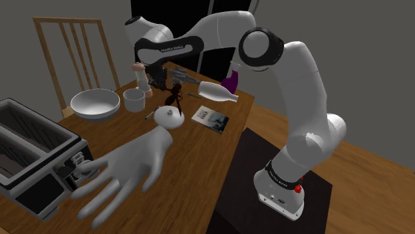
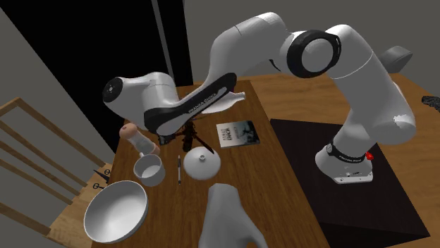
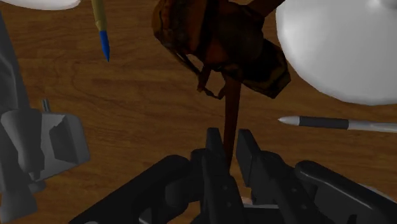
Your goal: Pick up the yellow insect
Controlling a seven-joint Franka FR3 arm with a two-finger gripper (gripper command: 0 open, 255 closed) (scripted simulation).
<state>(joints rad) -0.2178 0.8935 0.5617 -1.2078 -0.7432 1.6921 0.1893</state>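
Though its body lies just ahead of the claw, the brown insect has one leg pinched in it.

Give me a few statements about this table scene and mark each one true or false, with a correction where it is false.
1. The insect is yellow. False: it is drawn reddish brown.
2. The tool is shut on one thin leg of the insect. True.
3. The white bowl stands on the table, at the end near the chair. True.
4. The booklet lies inside the bowl. False: it lies flat on the table, apart from the bowl.
5. The white bottle stands upright. False: it lies on its side.
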